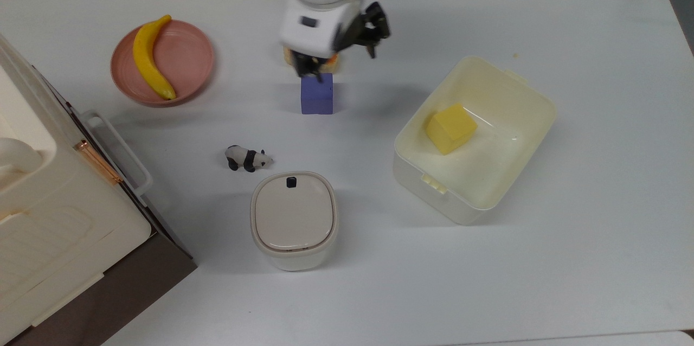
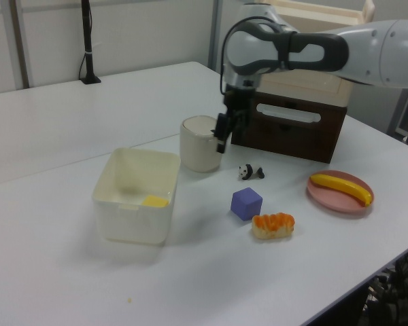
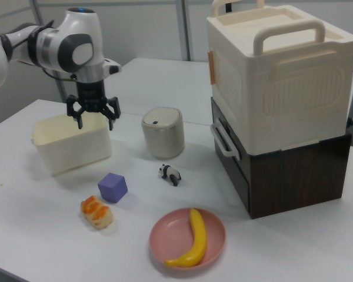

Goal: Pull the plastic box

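Jaws spread above purple cube [image 1: 316,93], plastic box [image 1: 509,99] apart.

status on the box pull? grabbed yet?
Not grabbed. Done: nothing on the plastic box itself; it sits untouched with the yellow block inside. In hand: the gripper is open, empty, in the air above the table, short of the box rim. Left: reach the rim, close on it, then pull.

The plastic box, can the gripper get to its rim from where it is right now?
Probably yes. The gripper hangs open above the table, and nothing stands between it and the plastic box.
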`<state>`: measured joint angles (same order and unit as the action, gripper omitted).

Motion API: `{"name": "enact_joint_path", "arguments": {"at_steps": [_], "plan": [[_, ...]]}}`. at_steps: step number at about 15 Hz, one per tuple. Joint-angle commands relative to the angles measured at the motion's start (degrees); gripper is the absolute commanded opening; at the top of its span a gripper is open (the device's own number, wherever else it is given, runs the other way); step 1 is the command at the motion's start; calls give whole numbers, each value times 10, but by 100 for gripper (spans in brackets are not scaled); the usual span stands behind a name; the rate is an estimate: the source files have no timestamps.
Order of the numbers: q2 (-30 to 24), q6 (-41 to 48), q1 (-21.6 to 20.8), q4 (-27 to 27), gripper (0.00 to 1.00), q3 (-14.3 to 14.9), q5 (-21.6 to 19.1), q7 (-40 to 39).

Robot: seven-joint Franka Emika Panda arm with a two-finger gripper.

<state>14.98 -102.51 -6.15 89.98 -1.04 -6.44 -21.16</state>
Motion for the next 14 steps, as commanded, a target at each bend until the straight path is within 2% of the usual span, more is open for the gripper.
{"name": "enact_joint_path", "arguments": {"at_steps": [1, 4, 8, 12, 14], "plan": [[39, -70, -67, -23, 100, 8, 10, -95], [80, -87, -110, -62, 100, 8, 34, -122], [113, -141, -164, -68, 100, 9, 57, -120], [120, -144, -171, -61, 100, 9, 96, -122], [114, -138, -166, -39, 100, 11, 102, -127]]}}
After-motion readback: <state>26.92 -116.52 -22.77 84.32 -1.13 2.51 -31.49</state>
